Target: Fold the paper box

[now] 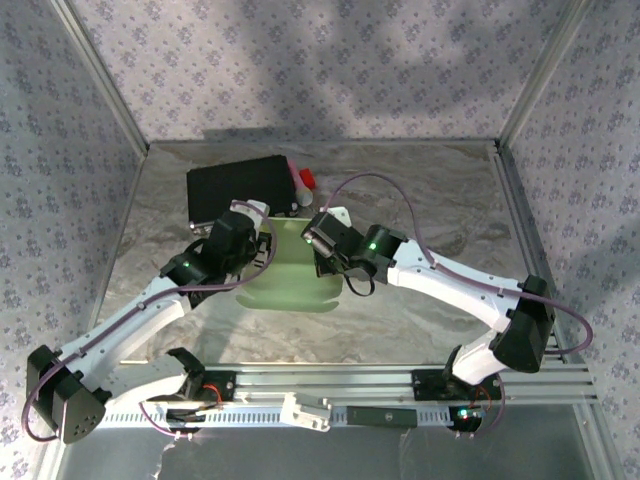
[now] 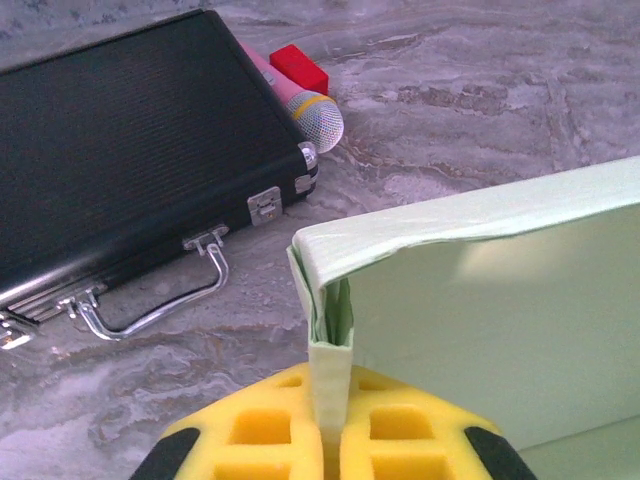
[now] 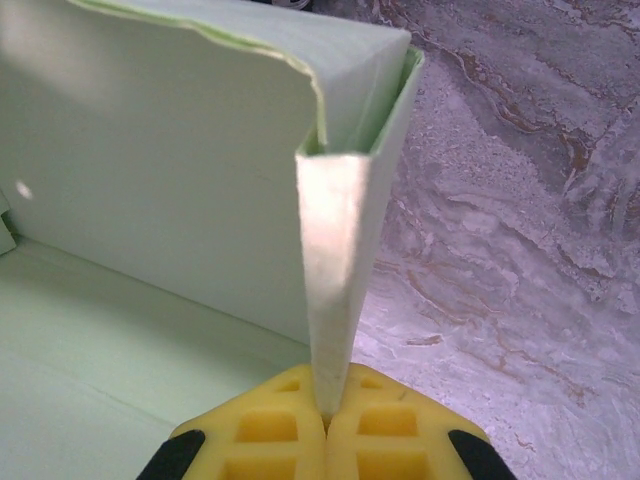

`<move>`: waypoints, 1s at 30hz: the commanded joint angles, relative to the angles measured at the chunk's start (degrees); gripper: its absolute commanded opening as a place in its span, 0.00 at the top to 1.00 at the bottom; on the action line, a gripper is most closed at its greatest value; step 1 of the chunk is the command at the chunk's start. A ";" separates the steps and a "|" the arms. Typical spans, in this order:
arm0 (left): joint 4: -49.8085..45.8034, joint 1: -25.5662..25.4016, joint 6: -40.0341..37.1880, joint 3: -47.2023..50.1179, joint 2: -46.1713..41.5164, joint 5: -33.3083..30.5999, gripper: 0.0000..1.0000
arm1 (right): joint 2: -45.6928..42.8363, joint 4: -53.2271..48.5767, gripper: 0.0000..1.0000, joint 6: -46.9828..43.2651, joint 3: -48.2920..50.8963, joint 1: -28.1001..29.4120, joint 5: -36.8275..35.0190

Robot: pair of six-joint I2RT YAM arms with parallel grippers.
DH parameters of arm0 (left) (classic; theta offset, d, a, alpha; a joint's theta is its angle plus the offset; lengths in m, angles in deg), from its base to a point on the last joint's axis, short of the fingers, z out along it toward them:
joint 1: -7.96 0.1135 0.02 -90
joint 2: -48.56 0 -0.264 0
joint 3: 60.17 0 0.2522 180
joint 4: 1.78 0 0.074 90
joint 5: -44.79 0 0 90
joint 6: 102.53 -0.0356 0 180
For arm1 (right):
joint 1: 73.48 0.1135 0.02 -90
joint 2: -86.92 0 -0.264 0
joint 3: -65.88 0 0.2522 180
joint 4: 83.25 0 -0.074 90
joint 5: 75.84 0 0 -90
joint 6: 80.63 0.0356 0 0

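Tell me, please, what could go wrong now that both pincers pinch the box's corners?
The left pincer and right pincer each grip just a narrow corner strip of the box; pulling apart might tear the thin card or let it slip.
The wall's top edge looks wrinkled, so more squeezing may crease it.
The case lies close by the left corner; a swing that way could bump it.

The paper box (image 1: 290, 282) is held above the table (image 1: 430, 200); the case (image 1: 240, 188) lies at its 11 o'clock, left hand (image 2: 332, 425) at 10, right hand (image 3: 328, 412) at 2.
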State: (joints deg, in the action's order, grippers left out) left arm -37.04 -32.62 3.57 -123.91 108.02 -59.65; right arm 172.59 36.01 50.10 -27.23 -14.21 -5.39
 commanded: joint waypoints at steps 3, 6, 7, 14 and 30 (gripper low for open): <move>3.00 -0.93 -0.28 0.34 0.79 1.79 0.97 | -0.07 2.93 1.00 0.37 -2.31 1.60 1.07; 3.39 -0.95 -0.22 0.59 1.26 1.57 0.97 | 0.11 2.55 1.00 0.71 -2.78 1.86 0.83; 3.40 -0.99 -0.19 0.64 1.46 1.60 0.93 | 0.21 2.44 1.00 0.74 -2.95 1.90 0.83; 3.90 -0.95 -0.36 0.80 2.40 0.55 0.79 | 0.24 2.28 1.00 0.82 -3.18 2.01 0.83; 2.52 -4.30 1.58 1.23 3.15 -14.00 1.00 | 1.04 1.26 1.00 3.25 -3.85 2.65 -0.15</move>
State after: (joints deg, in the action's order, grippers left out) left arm -34.40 -35.09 4.53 -122.75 110.28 -67.32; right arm 172.90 35.77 52.05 -28.04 -13.01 -6.04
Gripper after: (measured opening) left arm 0.060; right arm 0.060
